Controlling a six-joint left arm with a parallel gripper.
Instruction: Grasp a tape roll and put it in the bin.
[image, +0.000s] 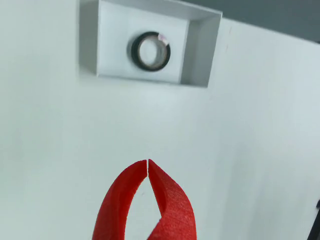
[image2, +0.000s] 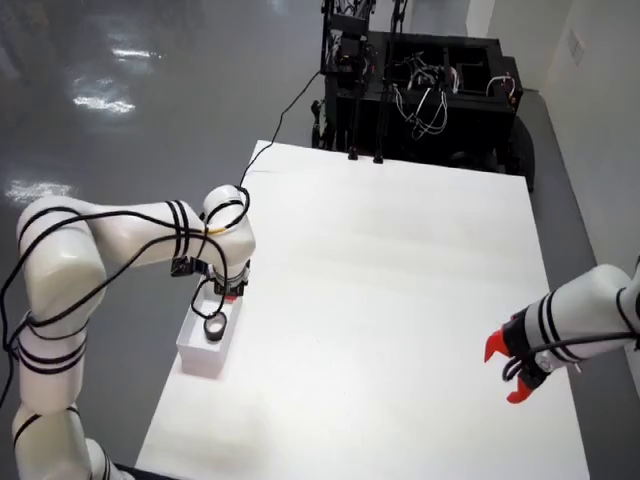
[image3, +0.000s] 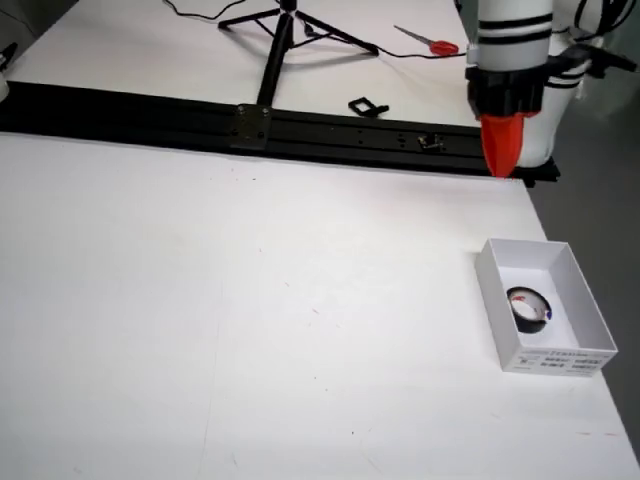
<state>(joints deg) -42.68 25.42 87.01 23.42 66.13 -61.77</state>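
Note:
A black tape roll (image: 149, 51) lies flat inside a small white open bin (image: 202, 50). In the wrist view my red gripper (image: 148, 161) is shut, fingertips touching, with nothing between them; it hovers over the bare white table short of the bin. In the overhead view the gripper (image2: 229, 290) sits just above the far end of the bin (image2: 200, 358), with the roll (image2: 214, 325) inside. In the side view the gripper (image3: 503, 150) points down, raised behind the bin (image3: 555, 358) and the roll (image3: 528, 305).
A second white arm with a red gripper (image2: 508, 370) hangs still at the table's right edge in the overhead view. A black rail (image3: 250, 125) and a tripod run along the table's far side. The bin stands close to the table edge.

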